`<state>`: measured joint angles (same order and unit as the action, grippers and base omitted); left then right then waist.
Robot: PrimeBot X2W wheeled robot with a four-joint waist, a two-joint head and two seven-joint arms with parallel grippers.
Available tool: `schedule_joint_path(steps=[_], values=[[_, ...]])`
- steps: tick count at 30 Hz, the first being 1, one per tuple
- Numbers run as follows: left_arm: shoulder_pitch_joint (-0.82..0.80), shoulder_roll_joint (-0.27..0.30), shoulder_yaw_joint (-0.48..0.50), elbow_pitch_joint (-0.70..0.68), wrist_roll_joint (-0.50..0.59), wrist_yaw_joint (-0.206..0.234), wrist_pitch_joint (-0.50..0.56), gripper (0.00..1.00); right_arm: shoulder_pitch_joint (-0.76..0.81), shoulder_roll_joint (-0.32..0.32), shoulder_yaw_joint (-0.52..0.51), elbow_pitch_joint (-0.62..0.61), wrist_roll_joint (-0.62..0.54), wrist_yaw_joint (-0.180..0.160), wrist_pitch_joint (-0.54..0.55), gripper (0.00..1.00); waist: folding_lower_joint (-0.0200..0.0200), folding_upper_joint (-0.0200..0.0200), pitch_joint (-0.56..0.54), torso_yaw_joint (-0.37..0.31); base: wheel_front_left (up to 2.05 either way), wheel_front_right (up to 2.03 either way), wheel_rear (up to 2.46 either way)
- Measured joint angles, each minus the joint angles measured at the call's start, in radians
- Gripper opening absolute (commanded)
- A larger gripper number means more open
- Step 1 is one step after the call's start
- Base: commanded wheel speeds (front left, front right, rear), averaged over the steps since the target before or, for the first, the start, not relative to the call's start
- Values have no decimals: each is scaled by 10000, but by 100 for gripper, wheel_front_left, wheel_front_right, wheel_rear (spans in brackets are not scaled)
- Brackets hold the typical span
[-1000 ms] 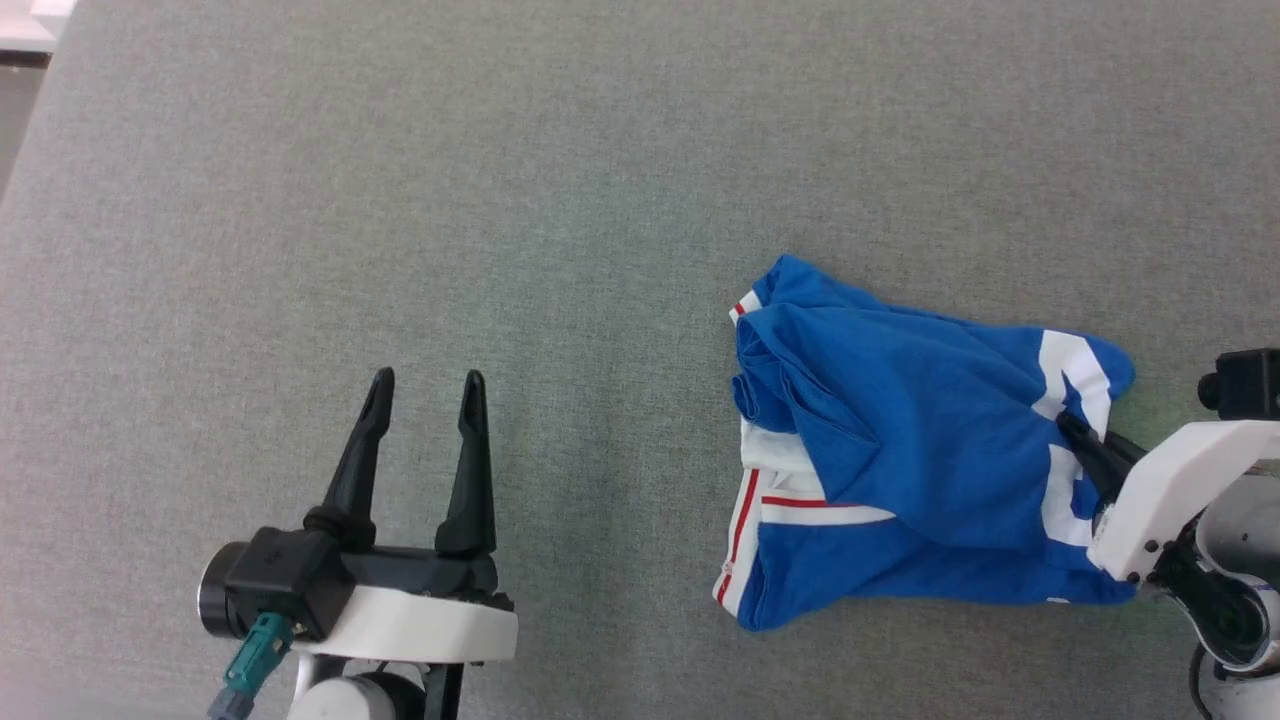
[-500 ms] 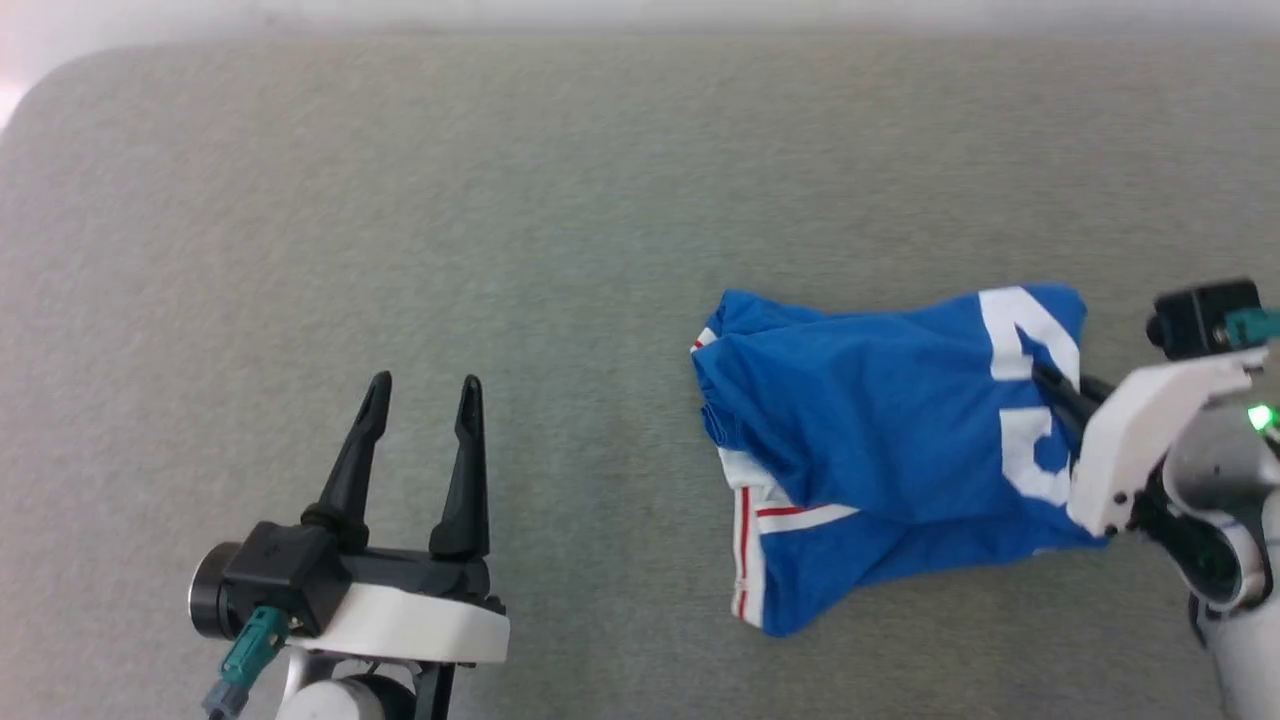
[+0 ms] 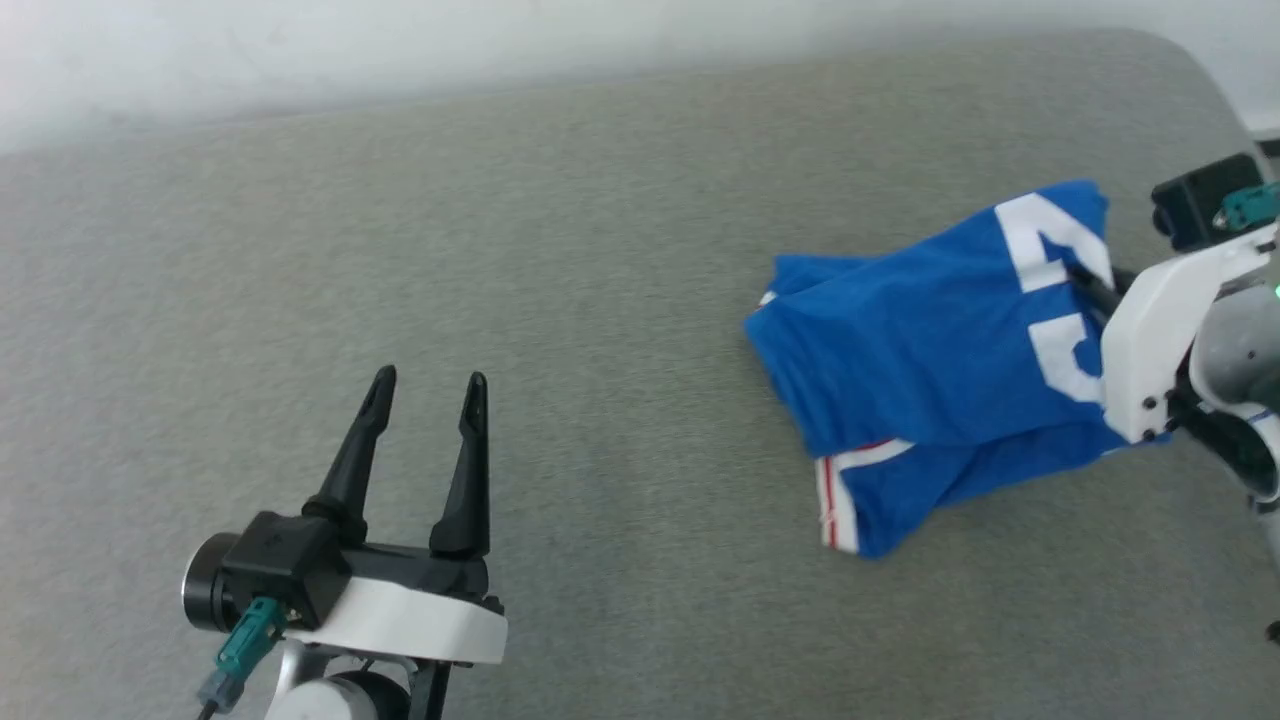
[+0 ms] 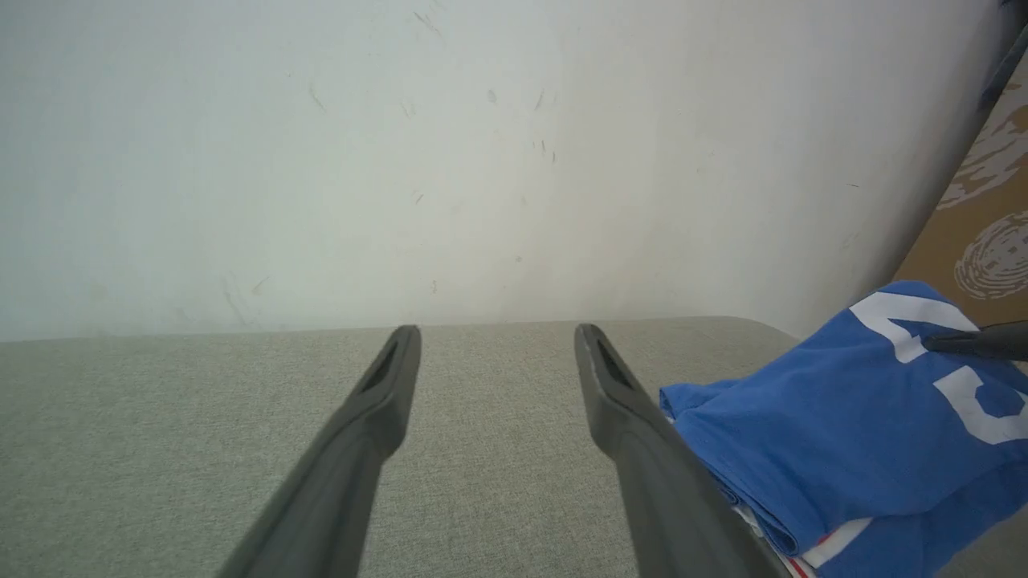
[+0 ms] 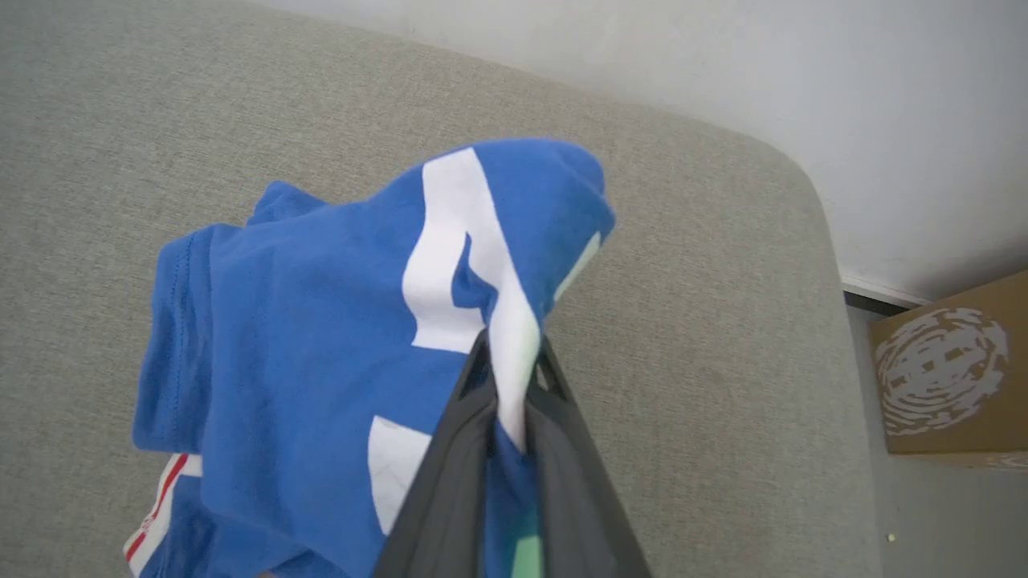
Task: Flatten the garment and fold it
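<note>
Grey fabric bench [image 3: 500,250] under pale wall [image 3: 400,50] | garment [image 3: 930,340] bunched near far right corner, printed end raised | right fingers [image 5: 450,474] clamped narrow on white print, likely to let layers drop loose for flattening | left fingers [image 3: 465,470] spread wide, empty, well apart, free for second corner

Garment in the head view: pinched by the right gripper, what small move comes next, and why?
Probably lift the right gripper, shut on the garment at its white print, so the bunched cloth hangs open. It lies crumpled, and the open left gripper stands apart, free to catch a second edge.
</note>
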<state>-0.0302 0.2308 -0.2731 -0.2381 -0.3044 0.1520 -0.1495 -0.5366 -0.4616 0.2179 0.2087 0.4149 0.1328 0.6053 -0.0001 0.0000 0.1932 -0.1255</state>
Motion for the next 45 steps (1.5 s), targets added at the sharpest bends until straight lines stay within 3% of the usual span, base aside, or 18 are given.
schedule_joint_path(steps=[11, 23, 34, 35, 38, 39, 45], values=[[-362, 186, -63, -337, 238, 88, 244, 100, -956, -1047, 481, 282, -17, 0, -802, 0, 1, 0, 528, -777, 0, 0, 0], [-1648, 650, 8, -1197, 1158, 259, 502, 100, -2225, -3003, -27, 1639, -374, 2, -2401, 0, 3, 0, 2428, -991, 0, 0, 0], [-2645, 920, 96, -1756, 2075, 374, -232, 100, -2990, -3254, -909, 3609, -869, 2, -3630, 0, 4, 0, 4358, -899, 0, 0, 0], [-2652, 907, 111, -1768, 2090, 458, -242, 100, -3039, -3229, -943, 3768, -936, 2, -3720, 15, 3, 0, 4503, -884, 0, 0, 0], [-2661, 901, 224, -1762, 2192, 698, -205, 100, -3192, -3081, -997, 4247, -1126, 0, -3904, 93, 3, 0, 4896, -842, 0, 0, 0], [-2666, 888, 257, -1762, 2192, 748, -167, 100, -3219, -3032, -1005, 4370, -1168, 0, -3977, 100, 3, 0, 5004, -830, 0, 0, 0], [-2673, 821, 387, -1801, 2111, 880, -79, 100, -3514, -2824, -978, 4987, -1325, 0, -4397, 100, 3, 0, 5401, -792, 0, 0, 0]])
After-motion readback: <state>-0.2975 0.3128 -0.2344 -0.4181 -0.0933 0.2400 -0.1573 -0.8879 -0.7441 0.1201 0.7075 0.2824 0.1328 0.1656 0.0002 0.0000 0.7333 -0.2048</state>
